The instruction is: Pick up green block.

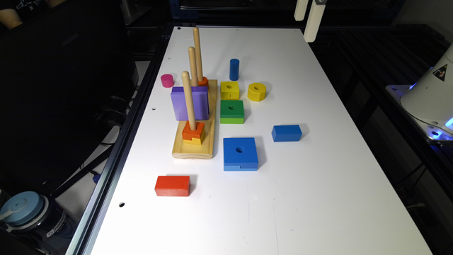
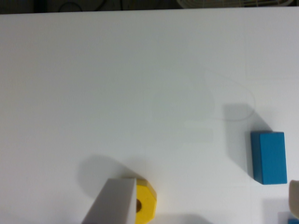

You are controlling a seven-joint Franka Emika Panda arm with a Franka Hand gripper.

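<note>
Exterior view: your gripper [image 1: 308,16] hangs high over the table's [image 1: 318,177] far end, well apart from the green block [image 1: 232,111]. The block lies flat, hole up, just beside the peg board [image 1: 196,141], between the yellow square block [image 1: 229,90] and the blue square block [image 1: 240,153]. Monitor [image 1: 67,71] reads SAMSUNG.

Wrist view: one finger [image 2: 112,203] overlaps the yellow octagon [image 2: 145,203]; the gripper is open and empty.

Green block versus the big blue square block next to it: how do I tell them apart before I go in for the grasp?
The green block is dark green over a lime bottom layer; the blue square block is blue over a lighter blue layer. The green block looks smaller than the blue one. The green block lies between the yellow square block and the blue one, which lies nearer the red brick. Both are flat squares with a centre hole, lying on the table.
</note>
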